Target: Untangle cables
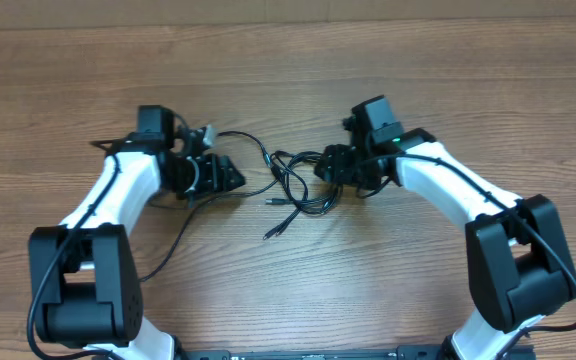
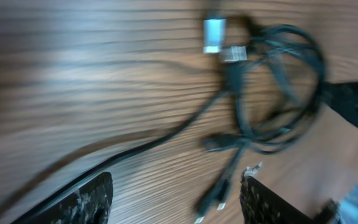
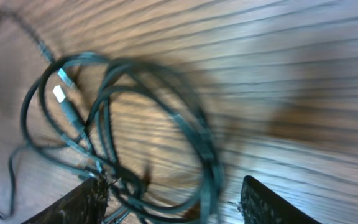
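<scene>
The left gripper's (image 2: 178, 180) two fingers (image 2: 89, 200) sit at the bottom of the left wrist view, cut off by the frame's lower edge. They are spread wide with bare wood between them. The whole view is smeared. A dark shape at its right edge and a pale blue patch in the lower right corner are too blurred to name. The cables (image 2: 238, 109) lie beyond the fingertips, up and to the right. They form a loose tangle of loops with a silvery plug (image 2: 213, 34) at the top, and one plug end trails down to just beside the right-hand finger. In the right wrist view the right gripper (image 3: 173, 183) is also spread wide, and only the tips of its fingers (image 3: 79, 205) are in frame. The blurred loops of the cables (image 3: 207, 155) sag into the gap between them, but contact cannot be made out. From overhead the cables (image 1: 293, 190) lie on the table (image 1: 288, 80) between the two arms. They are close against the right gripper (image 1: 326, 168), whose black fingertips merge with the cords, and apart from the left gripper (image 1: 230, 176).
</scene>
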Robot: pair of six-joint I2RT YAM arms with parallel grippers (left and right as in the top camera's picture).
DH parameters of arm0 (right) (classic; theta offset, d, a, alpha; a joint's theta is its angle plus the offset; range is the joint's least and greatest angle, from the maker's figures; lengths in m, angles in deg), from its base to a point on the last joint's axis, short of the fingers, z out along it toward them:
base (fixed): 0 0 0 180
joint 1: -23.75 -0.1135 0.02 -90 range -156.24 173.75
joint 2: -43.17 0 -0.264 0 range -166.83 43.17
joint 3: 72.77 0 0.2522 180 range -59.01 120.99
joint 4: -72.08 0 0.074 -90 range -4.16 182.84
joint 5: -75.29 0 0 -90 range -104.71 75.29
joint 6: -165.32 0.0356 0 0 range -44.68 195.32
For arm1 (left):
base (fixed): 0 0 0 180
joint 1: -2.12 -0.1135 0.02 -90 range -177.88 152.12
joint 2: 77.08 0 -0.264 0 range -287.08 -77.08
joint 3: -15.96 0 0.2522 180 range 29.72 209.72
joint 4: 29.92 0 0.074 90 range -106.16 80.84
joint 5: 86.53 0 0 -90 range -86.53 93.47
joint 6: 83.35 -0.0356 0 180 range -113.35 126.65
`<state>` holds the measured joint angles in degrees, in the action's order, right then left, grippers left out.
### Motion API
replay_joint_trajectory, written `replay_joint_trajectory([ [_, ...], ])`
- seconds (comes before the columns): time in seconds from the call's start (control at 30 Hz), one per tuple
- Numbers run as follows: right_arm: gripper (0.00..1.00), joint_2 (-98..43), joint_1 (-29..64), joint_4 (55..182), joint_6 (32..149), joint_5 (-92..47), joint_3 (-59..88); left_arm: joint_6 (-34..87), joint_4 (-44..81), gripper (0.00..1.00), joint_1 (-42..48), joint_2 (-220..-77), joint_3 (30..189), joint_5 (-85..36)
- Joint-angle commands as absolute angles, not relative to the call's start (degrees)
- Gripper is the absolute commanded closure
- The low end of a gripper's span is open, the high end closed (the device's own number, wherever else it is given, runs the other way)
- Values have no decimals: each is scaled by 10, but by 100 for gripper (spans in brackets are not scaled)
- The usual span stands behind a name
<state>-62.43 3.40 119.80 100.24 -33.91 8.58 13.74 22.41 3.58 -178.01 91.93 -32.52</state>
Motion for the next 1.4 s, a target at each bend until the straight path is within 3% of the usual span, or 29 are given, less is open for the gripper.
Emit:
replay_joint_trajectory([
  [0.0,34,-627,56,1201,1003,-365,84,145,204,34,77,-1781,917,-371],
  [0.2,34,-630,51,1214,1004,-369,84,231,136,34,159,-1782,917,-281],
  [0.47,42,-666,43,1205,1009,-369,84,315,84,38,239,-1782,917,-183],
  [0.63,44,-682,43,1196,1021,-372,84,324,69,40,267,-1782,917,-141],
  [1.07,89,-682,42,1193,1023,-378,84,331,62,48,275,-1798,917,-127],
  [1.37,91,-682,42,1192,1023,-378,84,339,8,48,291,-1844,917,-131],
])
